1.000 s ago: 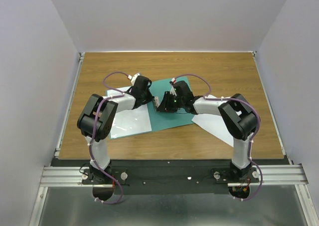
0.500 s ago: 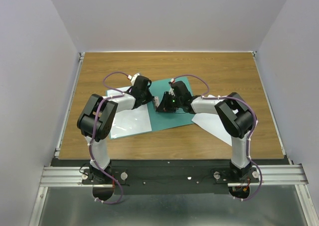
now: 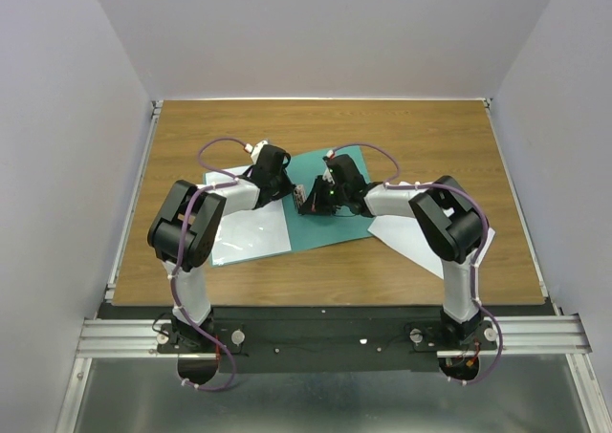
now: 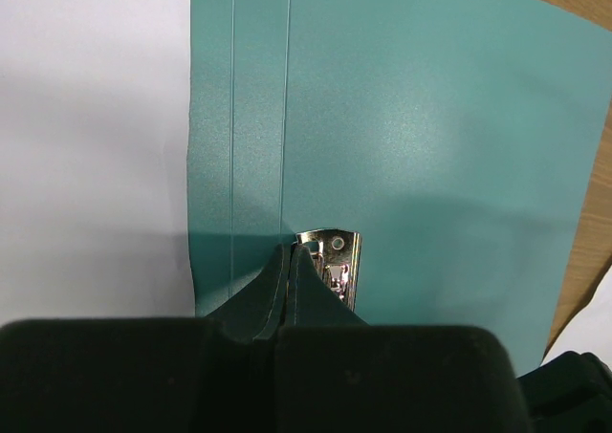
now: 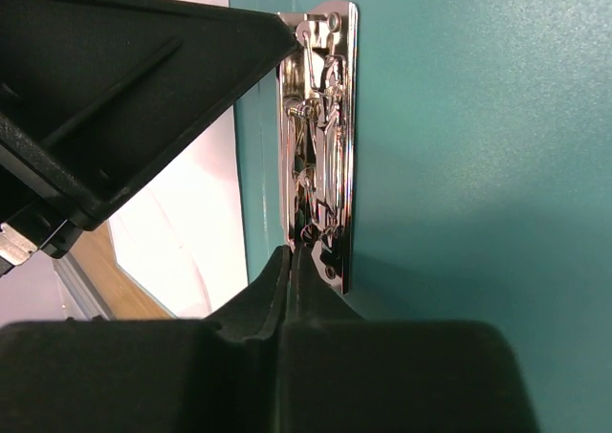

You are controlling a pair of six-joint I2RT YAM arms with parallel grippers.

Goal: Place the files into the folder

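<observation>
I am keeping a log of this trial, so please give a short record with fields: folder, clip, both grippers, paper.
folder: teal, flat on table, clip side up
clip: metal, by the spine crease
left gripper: shut, tips at one end of clip
right gripper: shut, tips at opposite end
paper: white sheet on table, right of folder
</observation>
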